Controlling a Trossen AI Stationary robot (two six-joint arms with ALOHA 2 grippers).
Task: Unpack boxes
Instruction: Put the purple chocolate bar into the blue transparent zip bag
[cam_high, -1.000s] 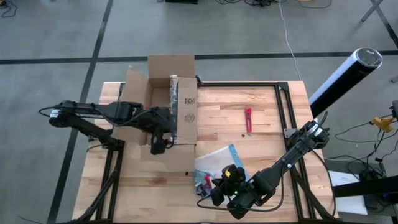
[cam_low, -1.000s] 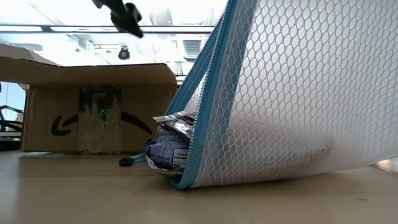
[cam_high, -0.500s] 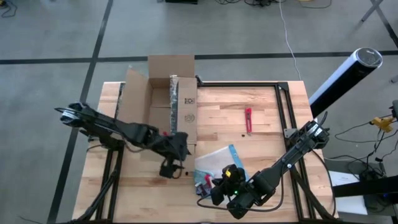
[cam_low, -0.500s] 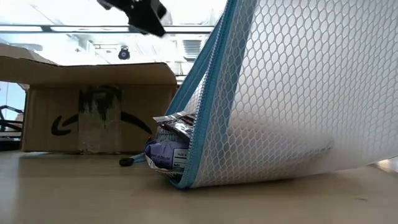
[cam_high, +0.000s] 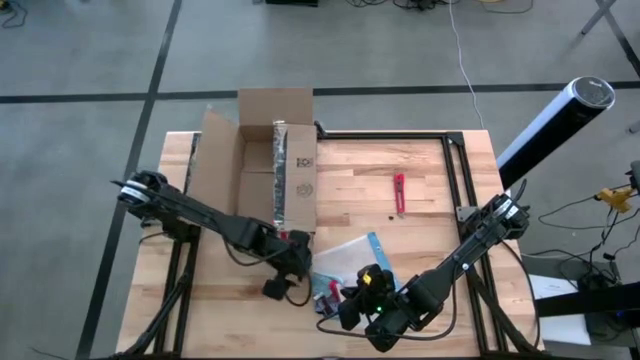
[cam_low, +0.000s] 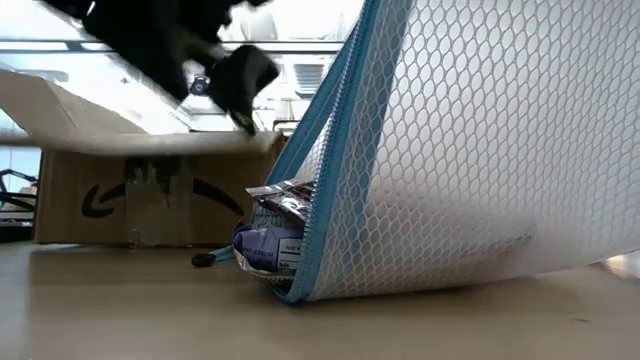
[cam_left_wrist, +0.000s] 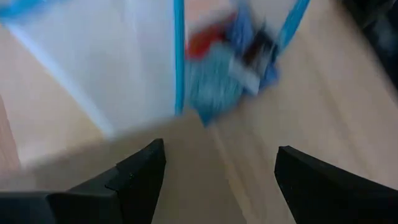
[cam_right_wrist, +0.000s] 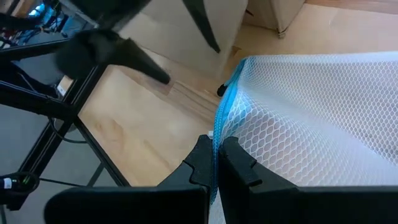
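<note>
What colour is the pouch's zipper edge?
Light blue, on the pouch; clearest in the low view.

— What's that table made of?

— I see pale planked wood with a smooth, faintly satin finish and a black metal frame.

— And the box?

— I see matt brown corrugated cardboard, with a glossy clear tape strip down one flap.

— The pouch?

— I see white mesh, netlike and soft-looking, edged in blue fabric, pinched in the right hand, whose fingers look like matt black plastic.
</note>
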